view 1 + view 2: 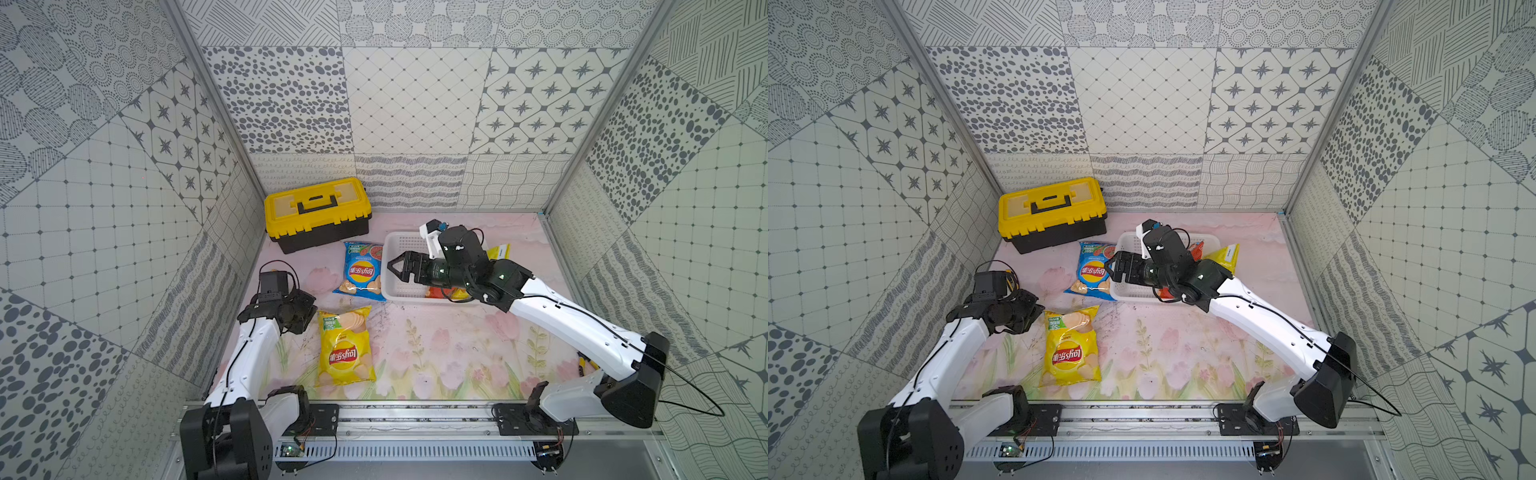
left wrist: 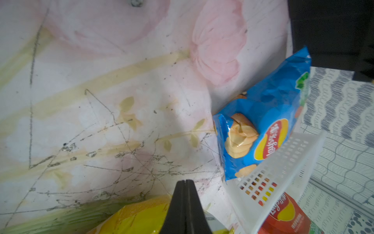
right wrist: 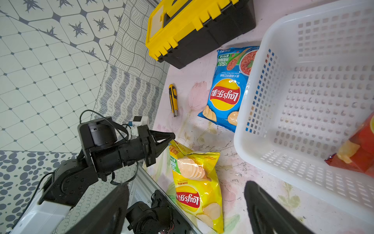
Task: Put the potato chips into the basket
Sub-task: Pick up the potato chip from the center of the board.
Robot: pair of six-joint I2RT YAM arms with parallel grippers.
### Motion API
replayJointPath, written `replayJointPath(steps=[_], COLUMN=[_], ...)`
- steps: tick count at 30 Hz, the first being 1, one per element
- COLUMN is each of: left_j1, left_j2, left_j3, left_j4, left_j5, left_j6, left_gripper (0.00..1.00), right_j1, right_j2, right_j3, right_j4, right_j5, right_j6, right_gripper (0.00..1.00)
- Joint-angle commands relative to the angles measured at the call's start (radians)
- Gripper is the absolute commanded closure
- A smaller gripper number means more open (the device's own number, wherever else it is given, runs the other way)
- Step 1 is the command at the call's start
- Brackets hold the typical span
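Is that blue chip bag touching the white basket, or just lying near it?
Touching. In the right wrist view the blue bag lies with its edge right against the side wall of the basket, blue showing through the holes, no gap.

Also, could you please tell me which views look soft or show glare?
Left wrist view: hazy and soft throughout, blue bag smeared. Right wrist view: mid-scene sharp, glints on the yellow bag, right end effector fingers out of focus. Both top views: evenly lit, crisp.

"Lay's" on blue bag (image 3: pixel 226 89), yellow bag (image 3: pixel 196 186)
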Motion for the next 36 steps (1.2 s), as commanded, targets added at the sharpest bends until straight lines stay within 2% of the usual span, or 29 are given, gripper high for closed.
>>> replayJointPath(steps=[1, 10, 17, 26, 36], left_j1=[0.005, 0.004, -0.006, -0.079, -0.269], left_j2=[-0.091, -0.206, -0.197, -0.04, 0.202], left_j3=[0.098, 0.274, 0.411, 0.588, 0.814], left_j4=[-0.117, -0.256, -0.266, -0.107, 0.045], left_j5=[0.09, 0.205, 0.303, 0.504, 0.605], left_j6=[-0.013, -0.031, -0.041, -0.139, -0.19], left_gripper=[1.0, 1.0, 1.0, 1.0, 1.0], right_j1=[0.0, -0.003, -0.082, -0.182, -0.256], right_j2=[0.019, 0.006, -0.027, -0.095, -0.159], right_j3=[0.01, 0.056, 0.056, 0.036, 0.027], right_j4=[0.043, 0.013, 0.013, 0.013, -0.008], right_j5=[-0.02, -0.038, -0.123, -0.165, -0.18], right_j6=[-0.013, -0.049, -0.035, -0.018, -0.026], right_gripper=[0.07, 0.07, 0.07, 0.07, 0.07])
